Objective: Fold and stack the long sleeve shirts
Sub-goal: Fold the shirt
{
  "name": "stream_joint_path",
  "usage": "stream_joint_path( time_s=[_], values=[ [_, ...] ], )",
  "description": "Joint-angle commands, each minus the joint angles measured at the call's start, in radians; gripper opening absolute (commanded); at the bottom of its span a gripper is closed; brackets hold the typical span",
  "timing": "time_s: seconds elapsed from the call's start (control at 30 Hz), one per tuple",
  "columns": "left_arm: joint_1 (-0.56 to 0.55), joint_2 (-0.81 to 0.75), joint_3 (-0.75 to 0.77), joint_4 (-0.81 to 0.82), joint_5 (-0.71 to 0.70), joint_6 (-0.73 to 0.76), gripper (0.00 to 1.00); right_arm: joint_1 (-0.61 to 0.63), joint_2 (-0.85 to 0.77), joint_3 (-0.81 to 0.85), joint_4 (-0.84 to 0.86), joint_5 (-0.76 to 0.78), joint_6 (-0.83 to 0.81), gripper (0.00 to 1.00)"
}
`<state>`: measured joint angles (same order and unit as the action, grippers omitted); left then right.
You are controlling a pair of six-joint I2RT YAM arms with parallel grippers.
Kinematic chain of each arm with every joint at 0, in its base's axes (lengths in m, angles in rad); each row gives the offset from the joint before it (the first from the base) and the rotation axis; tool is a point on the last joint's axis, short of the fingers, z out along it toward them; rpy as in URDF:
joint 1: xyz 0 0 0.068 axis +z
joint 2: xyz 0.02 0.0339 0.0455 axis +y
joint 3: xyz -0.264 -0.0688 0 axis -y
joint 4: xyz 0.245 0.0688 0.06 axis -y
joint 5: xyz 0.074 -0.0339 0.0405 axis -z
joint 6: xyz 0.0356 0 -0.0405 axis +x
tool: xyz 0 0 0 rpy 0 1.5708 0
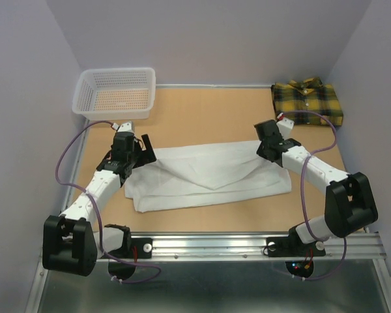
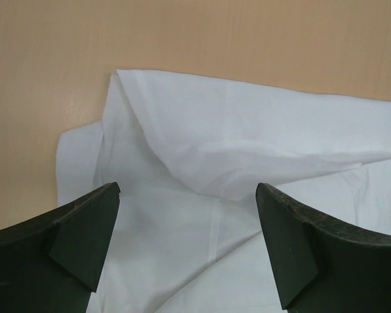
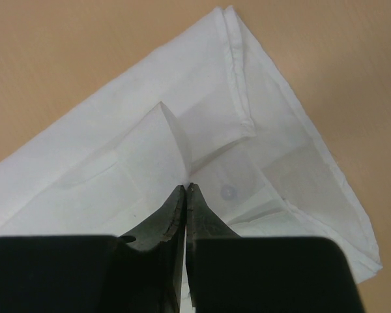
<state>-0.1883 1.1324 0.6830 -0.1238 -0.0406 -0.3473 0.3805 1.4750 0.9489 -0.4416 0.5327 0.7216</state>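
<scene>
Right gripper (image 3: 186, 189): jaws pressed together, tips meeting on a raised ridge of white cloth that runs up into them. I read this as a thin pinch on the right end of the white shirt (image 1: 208, 179). Left gripper (image 2: 188, 190): jaws spread wide with nothing between them, hovering just above the shirt's left end.

Table (image 1: 202, 111): tan top, with both arms reaching in from the near edge.

White shirt: lies mid-table as a long band running left to right between the two grippers. Its far edge is turned over toward the near side and sags in a shallow V at the middle. The left corner is rumpled. At the right corner a seam shows through the layers.

Basket (image 1: 117, 70): far left corner, apart from the cloth.

Plaid shirt (image 1: 307, 101): far right corner, folded into a compact rectangle with the collar up, well apart from the white shirt.

Button (image 3: 228, 192): shows faintly through the cloth just beside the right fingertips.

Step, as judged: the plaid shirt looks finished, and the white one is partway through, at its lengthwise fold.

Next move, as judged: release the pinch and smooth the sagging edge. Then take one end through all its layers and bring it across to shorten the band, keeping the edges aligned. Stacking is not yet done.
</scene>
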Motion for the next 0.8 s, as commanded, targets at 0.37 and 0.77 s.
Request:
stream_joint_path(
  time_s=[0.37, 0.77],
  values=[
    [0.000, 0.030, 0.027, 0.010, 0.063, 0.028, 0.97, -0.005, -0.030, -0.013, 0.142, 0.015, -0.051, 0.05],
    [-0.036, -0.007, 0.141, 0.058, 0.272, -0.096, 0.97, -0.005, -0.050, -0.033, 0.165, -0.013, -0.074, 0.05]
  ],
)
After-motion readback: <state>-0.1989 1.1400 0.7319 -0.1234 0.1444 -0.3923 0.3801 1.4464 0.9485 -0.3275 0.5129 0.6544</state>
